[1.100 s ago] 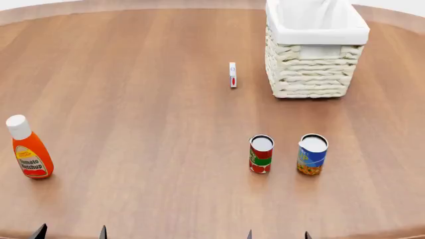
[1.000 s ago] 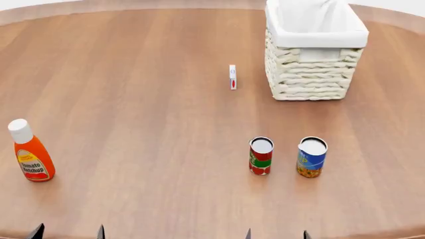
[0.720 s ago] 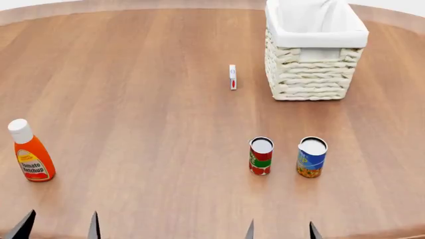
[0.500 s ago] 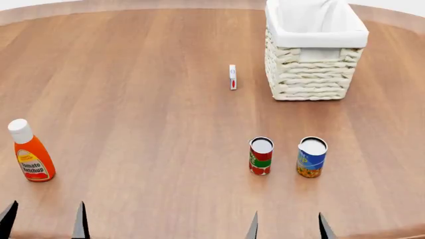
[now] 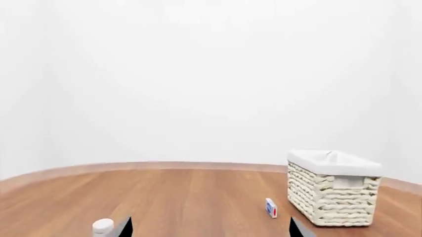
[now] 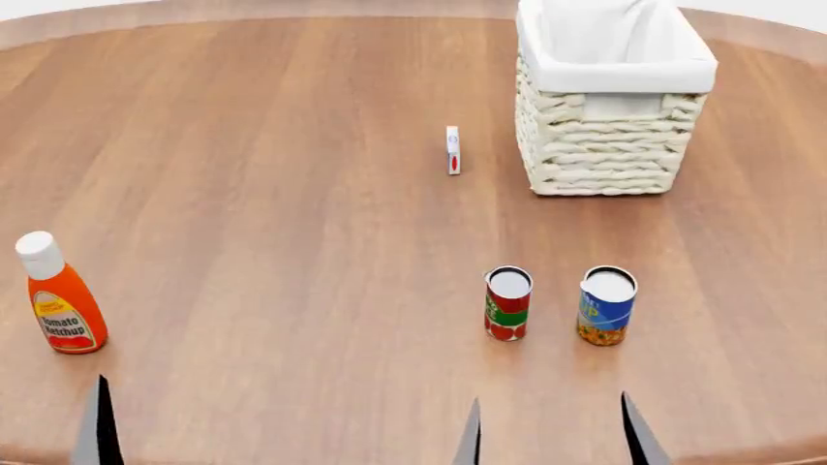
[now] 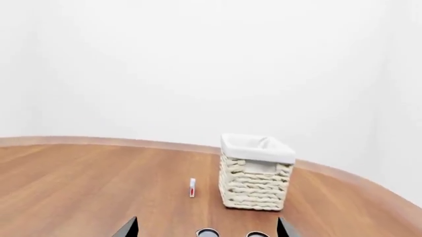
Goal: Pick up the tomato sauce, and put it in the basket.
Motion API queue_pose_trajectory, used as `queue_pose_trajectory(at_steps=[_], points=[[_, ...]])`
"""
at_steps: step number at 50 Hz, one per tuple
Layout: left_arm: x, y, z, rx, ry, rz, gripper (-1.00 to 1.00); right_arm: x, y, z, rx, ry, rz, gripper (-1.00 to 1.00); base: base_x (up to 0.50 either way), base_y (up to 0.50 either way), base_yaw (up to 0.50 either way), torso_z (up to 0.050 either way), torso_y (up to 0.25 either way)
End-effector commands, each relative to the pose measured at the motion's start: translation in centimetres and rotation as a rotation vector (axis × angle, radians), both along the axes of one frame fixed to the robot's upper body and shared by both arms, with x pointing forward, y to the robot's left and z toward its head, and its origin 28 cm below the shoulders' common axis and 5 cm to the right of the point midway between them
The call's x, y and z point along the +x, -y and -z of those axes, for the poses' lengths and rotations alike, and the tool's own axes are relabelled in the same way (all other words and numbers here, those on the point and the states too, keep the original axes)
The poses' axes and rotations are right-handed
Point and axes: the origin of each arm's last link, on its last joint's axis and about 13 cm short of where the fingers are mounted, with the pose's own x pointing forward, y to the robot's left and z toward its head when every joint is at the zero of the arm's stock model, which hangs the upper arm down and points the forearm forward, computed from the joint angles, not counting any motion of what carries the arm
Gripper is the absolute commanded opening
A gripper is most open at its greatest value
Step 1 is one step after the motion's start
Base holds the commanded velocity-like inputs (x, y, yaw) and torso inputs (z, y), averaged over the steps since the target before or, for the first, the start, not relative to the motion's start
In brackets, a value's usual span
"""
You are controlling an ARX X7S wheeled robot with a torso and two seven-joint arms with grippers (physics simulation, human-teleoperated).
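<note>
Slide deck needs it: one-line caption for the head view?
Open right claw nears tomato sauce beside a blue can; basket waits beyond.

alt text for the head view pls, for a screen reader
Round wooden table seen from above: the tomato sauce stands upright beside a blue-and-yellow can, with the basket farther back. A ketchup bottle stands far left, a small box near the basket.

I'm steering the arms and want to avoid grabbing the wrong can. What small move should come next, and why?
Probably ease the right gripper forward and slightly left toward the red-labelled, silver-topped tomato sauce can. Its open fingertips sit just short of the gap between that can and the blue-and-yellow can, which stands close beside it, so centring on the red one first should avoid a mistaken grab.
</note>
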Motion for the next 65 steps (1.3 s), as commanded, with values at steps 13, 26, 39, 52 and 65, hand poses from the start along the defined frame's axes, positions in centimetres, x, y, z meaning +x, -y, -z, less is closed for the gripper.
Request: queue_pose_trajectory(at_steps=[13, 26, 39, 52, 65], points=[[-0.6, -0.3, -0.6, -0.012, 0.021, 0.005, 1.0, -0.7, 0.0, -0.2, -0.002, 0.007, -0.039, 1.0, 0.2, 0.0, 0.0, 0.0, 0.0], [-0.5, -0.5, -0.5, -0.028, 0.011, 0.011, 1.0, -0.6, 0.1, 0.4, -0.007, -0.003, -0.037, 1.0, 0.4, 0.0, 0.0, 0.0, 0.0], [-0.4, -0.4, -0.4, -0.027, 0.008, 0.017, 1.0, -0.6, 0.5, 0.9, 0.007, -0.017, -0.026, 1.0, 0.4, 0.0, 0.0, 0.0, 0.0], [-0.2, -0.8, -0.5, -0.049, 0.004, 0.012, 1.0, -0.5, 0.4, 1.2, 0.004, -0.027, -0.033, 1.0, 0.4, 0.0, 0.0, 0.0, 0.0], [-0.2, -0.8, -0.5, -0.05, 0.005, 0.015, 1.0, -0.4, 0.5, 1.0, 0.007, -0.021, -0.034, 1.0, 0.47, 0.0, 0.0, 0.0, 0.001]])
